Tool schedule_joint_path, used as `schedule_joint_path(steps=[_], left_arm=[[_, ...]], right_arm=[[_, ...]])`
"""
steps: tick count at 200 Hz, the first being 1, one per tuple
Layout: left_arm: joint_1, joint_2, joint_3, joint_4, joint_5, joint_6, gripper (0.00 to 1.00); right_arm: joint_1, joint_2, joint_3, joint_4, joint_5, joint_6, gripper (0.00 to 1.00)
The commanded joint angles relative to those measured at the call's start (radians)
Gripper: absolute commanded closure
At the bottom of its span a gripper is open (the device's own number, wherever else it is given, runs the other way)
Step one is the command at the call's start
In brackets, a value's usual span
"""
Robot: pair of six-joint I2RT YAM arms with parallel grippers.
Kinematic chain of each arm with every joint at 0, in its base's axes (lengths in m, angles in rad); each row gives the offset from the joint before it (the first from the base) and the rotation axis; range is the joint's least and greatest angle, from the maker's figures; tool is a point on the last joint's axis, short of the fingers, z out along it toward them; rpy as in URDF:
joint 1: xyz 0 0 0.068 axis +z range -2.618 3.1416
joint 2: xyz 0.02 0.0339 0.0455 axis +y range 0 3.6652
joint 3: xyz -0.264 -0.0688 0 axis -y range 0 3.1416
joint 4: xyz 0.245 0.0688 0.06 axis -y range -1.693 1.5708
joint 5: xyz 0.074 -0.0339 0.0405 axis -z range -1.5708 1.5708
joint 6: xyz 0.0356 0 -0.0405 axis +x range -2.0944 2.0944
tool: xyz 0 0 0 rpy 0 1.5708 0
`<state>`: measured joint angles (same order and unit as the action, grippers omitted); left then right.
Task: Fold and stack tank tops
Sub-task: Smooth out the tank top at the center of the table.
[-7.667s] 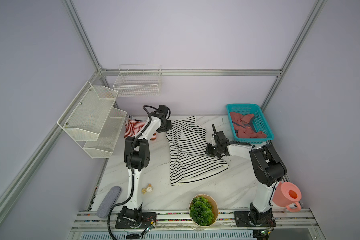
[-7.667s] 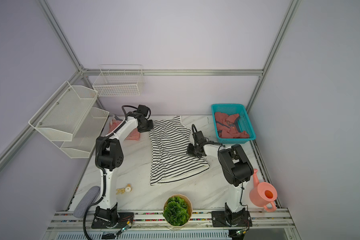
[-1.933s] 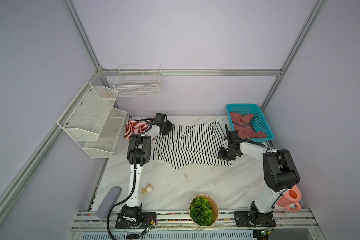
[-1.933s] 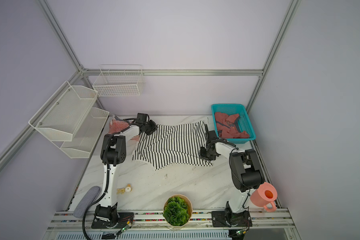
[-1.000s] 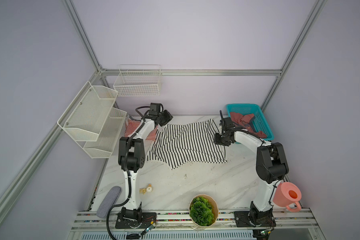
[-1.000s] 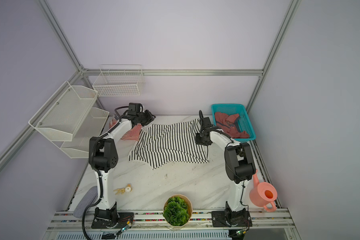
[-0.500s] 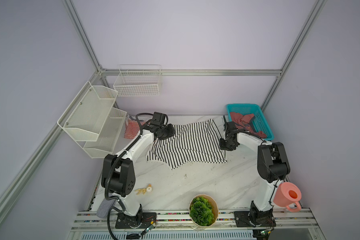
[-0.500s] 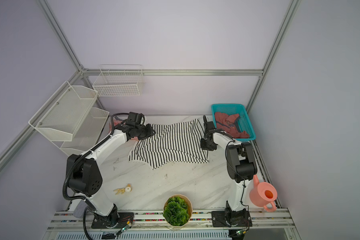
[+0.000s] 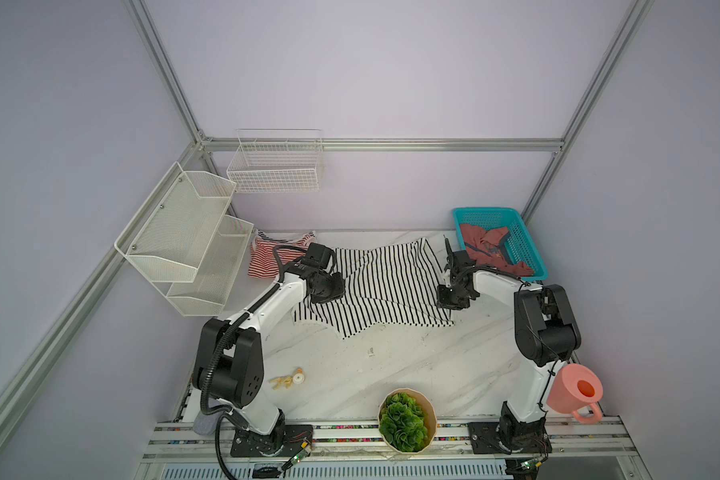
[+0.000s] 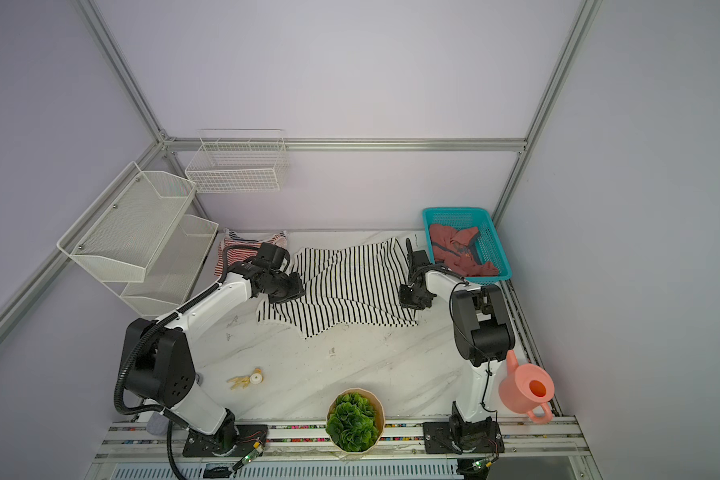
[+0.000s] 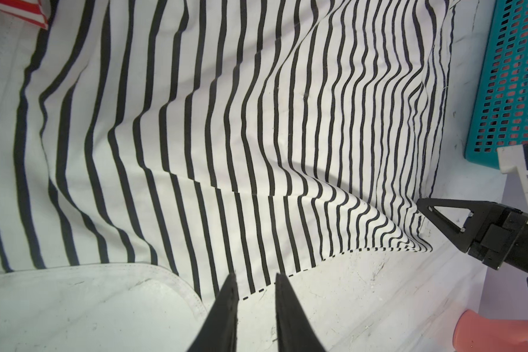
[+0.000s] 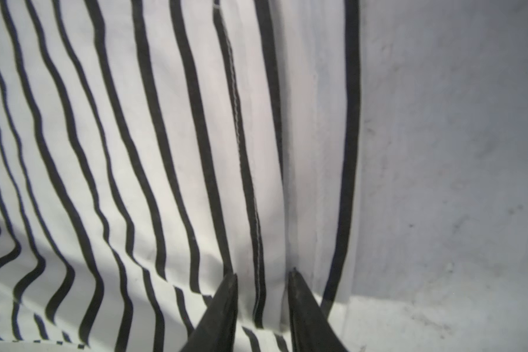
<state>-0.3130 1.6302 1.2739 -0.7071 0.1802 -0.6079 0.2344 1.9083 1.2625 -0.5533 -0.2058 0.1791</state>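
The black-and-white striped tank top [image 9: 383,286] [image 10: 350,291] lies spread out and rumpled on the marble table. My left gripper [image 9: 321,300] [image 11: 255,275] hangs over its front edge, near the left, open by a narrow gap, with bare table showing between the fingers. My right gripper [image 9: 449,302] [image 12: 262,272] is at the top's right edge, jaws narrowly open astride the bottom hem [image 12: 256,231]. The red-and-white striped tank top [image 9: 267,257] lies folded at the back left. A dusty-red tank top [image 9: 487,249] is crumpled in the teal basket [image 9: 483,212].
White mesh shelves [image 9: 184,241] overhang the table's left edge, and a wire basket [image 9: 275,166] hangs on the back wall. At the front stand a potted green plant [image 9: 406,419] and a pink watering can [image 9: 574,390]. A small yellow object [image 9: 287,379] lies front left.
The left gripper has come forward over the striped top's left part, and the right one slightly forward along its right edge. The right jaws have narrowed. The cloth itself has kept its shape.
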Motion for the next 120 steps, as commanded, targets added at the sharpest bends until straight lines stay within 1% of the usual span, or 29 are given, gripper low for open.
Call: schedule_joint_path(steps=[1,16,34,62,85,120], left_arm=[[-0.009,-0.036,-0.038,-0.004,-0.007,0.019,0.77],[-0.009,-0.041,-0.044,-0.011,-0.01,0.02,0.76],[-0.011,-0.046,-0.045,-0.024,-0.015,0.028,0.77],[-0.022,-0.06,-0.051,-0.051,-0.037,0.052,0.77],[-0.045,-0.065,-0.06,-0.08,-0.067,0.075,0.77],[-0.088,-0.051,-0.091,-0.109,-0.087,0.104,0.78]], right_arm=[[0.0,-0.026,-0.002,0.007,-0.021,-0.013,0.84],[0.0,-0.037,0.0,0.005,-0.016,-0.009,1.0],[0.0,-0.064,0.0,-0.006,0.006,0.01,1.0],[-0.001,-0.129,-0.009,-0.025,0.077,0.052,1.0],[0.0,-0.188,-0.032,-0.017,0.092,0.077,1.0],[0.0,-0.189,-0.077,-0.013,0.116,0.092,1.0]])
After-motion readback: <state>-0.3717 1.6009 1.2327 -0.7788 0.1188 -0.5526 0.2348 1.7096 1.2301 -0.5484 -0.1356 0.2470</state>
